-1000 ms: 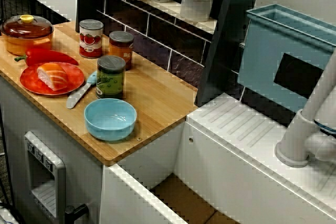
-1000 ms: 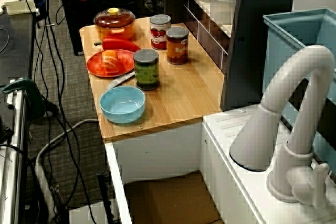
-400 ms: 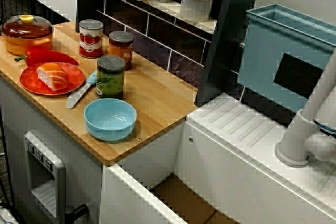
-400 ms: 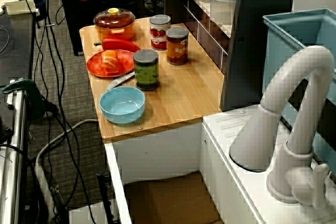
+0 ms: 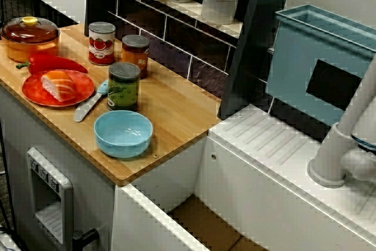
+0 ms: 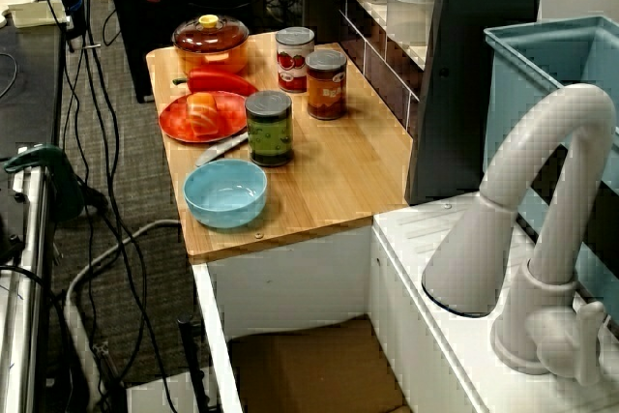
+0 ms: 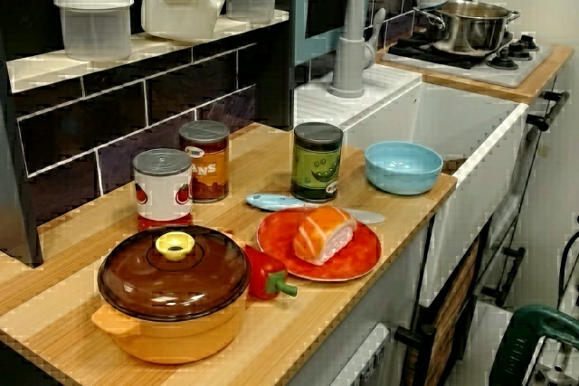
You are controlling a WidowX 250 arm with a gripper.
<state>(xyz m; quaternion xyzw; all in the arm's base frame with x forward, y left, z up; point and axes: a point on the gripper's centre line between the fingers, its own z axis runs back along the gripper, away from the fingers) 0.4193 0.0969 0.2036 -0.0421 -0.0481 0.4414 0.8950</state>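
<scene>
Blue bowl (image 5: 123, 133) near green can (image 5: 124, 86) (knife (image 5: 89, 105) beside) on counter (image 5: 176, 110)

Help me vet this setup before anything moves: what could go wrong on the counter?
1. The bowl sits near the front edge of the counter; a nudge might push it off.
2. The knife lies between the plate and the green can, close to both, so reaching for it could tip the can or shift the plate.

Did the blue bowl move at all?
No. The blue bowl sits where it did before, just in front of the green can near the wooden counter's edge.
</scene>
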